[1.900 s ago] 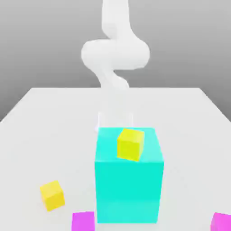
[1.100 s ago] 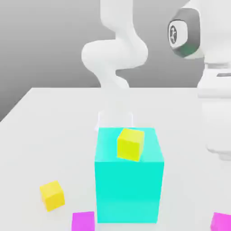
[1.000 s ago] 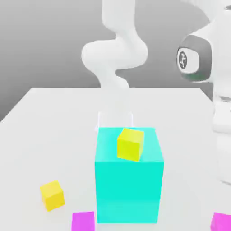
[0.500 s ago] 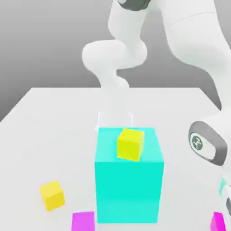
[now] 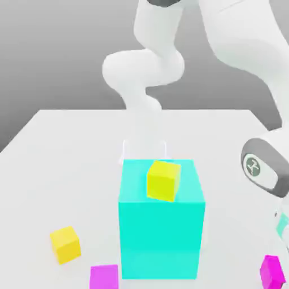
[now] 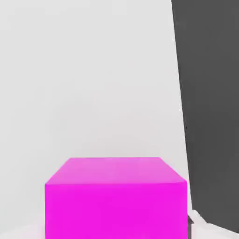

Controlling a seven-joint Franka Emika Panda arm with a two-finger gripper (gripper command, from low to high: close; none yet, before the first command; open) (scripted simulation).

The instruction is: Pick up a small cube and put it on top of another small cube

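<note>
Two small magenta cubes are well apart, one on the white table (image 5: 68, 147) and one held just above it, both near the front of the exterior view. The held cube (image 5: 272, 271) hangs at that view's far right, close beside the table's edge. Another small cube (image 5: 104, 277) rests low in that view, just left of the big cyan block (image 5: 161, 237) and partly cut off by the frame.

You see the white arm (image 5: 242, 34) sweep down from above along the exterior view's right, its wrist bent low over the corner where the small cube hangs. The pincer (image 5: 281, 251) hangs directly above and against that cube, pointing down at the table. In the hand view the magenta cube looms large and square right under the camera, centred beneath the hand, with the dark ground past the table's edge close alongside it. The pincer is clamped on the cube, and the cube hangs just clear of the table.

One yellow cube (image 5: 163, 180) stands on top of the cyan block, turned slightly askew. A second yellow cube (image 5: 65, 244) sits on the table toward the exterior view's left, near the other magenta cube but not touching it.
</note>
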